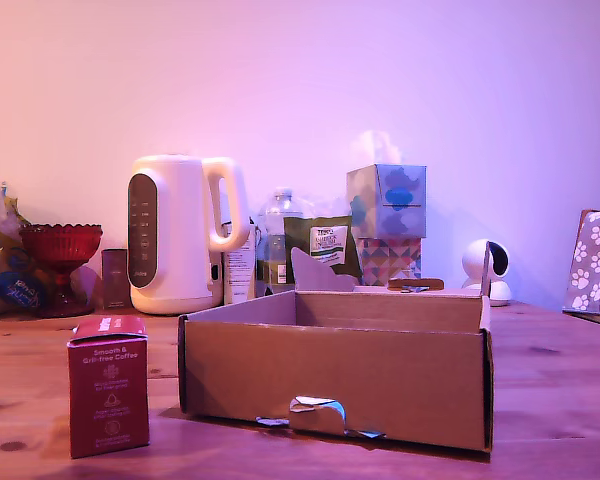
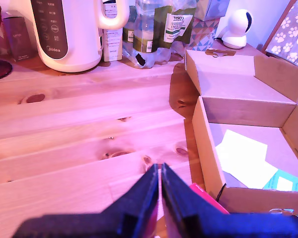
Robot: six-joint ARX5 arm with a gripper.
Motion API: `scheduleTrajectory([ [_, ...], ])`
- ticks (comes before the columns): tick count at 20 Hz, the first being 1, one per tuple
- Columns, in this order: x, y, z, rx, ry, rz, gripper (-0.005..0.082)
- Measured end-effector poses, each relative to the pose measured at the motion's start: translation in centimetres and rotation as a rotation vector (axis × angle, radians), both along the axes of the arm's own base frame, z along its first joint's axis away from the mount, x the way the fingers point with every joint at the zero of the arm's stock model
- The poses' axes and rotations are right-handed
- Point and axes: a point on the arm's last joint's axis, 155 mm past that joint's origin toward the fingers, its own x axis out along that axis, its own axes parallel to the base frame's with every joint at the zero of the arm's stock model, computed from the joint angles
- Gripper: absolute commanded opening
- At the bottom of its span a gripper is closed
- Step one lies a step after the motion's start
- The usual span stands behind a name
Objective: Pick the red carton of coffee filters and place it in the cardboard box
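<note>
Hanging high over the pale knotty planks at the wrist view's bottom centre, the gripper has its dark tapered fingers pressed together on nothing, so it must spread before any grasp. The red carton of coffee filters, light matte card standing upright at the exterior view's lower left beside the cardboard box, could tip if clipped; the corrugated wall's torn notch and flaps might snag it.

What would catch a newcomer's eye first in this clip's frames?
Probably the wide cardboard box in the middle of the wooden table, open, with a torn notch in its front wall. Next, the red carton of coffee filters, standing upright near the front at the exterior view's left, apart from the box. Behind them a white kettle dominates the back row, while the wrist view shows the dark tool with its fingers pressed together over the table.
</note>
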Motion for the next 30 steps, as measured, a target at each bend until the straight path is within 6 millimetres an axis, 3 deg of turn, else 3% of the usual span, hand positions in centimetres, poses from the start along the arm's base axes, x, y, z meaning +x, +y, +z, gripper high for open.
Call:
scheduleTrajectory([
  [9, 0.0, -0.1, 0.0, -0.002, 0.0, -0.005, -0.0021],
  [12, -0.6, -2.0, 0.6, -0.082, 0.013, -0.092, -0.0021],
  [22, -3.0, -6.3, -1.8, -0.204, 0.214, -0.147, -0.0021],
  [27, -3.3, -7.9, -4.7, -0.184, 0.331, -0.115, -0.001],
  [28, -3.2, -8.1, -5.4, -0.177, 0.36, -0.109, 0.0039],
  [29, -3.2, -8.1, -6.0, -0.172, 0.383, -0.099, 0.015],
  [30, -3.1, -8.2, -6.4, -0.173, 0.405, -0.087, 0.0314],
])
